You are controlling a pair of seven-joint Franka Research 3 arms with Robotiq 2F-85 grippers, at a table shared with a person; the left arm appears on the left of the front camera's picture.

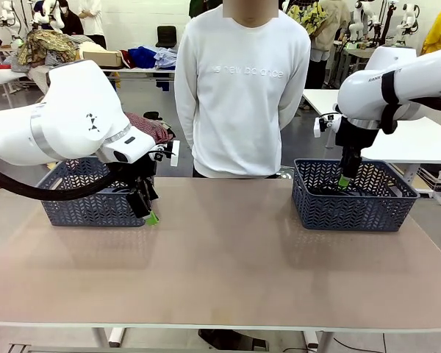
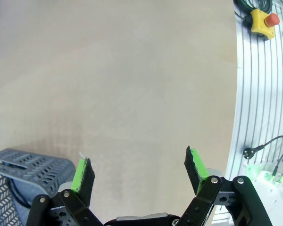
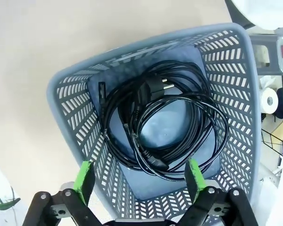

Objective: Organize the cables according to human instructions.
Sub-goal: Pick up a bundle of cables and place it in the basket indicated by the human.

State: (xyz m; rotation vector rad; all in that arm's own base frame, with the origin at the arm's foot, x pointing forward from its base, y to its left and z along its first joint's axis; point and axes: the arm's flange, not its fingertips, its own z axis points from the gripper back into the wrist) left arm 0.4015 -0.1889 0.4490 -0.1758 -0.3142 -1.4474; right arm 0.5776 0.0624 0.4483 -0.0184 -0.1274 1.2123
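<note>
The surface (image 1: 228,257) is a smooth, matt beige top. Two dark grey plastic baskets with a woven-looking lattice wall stand on it, one at each far side.

In the right wrist view the right basket (image 3: 75,108) shows a rounded rectangular rim and a flat solid bottom. Coiled cables (image 3: 165,127) lie on that bottom: thin black cords in loose round loops, one over the other, with a round power plug near the top of the coil and small black end plugs at its left side and lower edge. How many cords are in the heap one cannot tell.

The right gripper (image 3: 139,176) hangs above the near wall of this basket. Its jaws are spread wide and hold nothing; the green pads (image 3: 85,181) are flat and a little worn. The coil lies beyond them, deeper in the basket, apart from both fingers.

The left gripper (image 2: 139,172) is beside the left basket (image 2: 23,165), over the bare surface. Its jaws are also spread and empty. A dark cord is visible in the left basket.

A person in a white sweatshirt (image 1: 239,88) stands behind the surface, between the two baskets.
</note>
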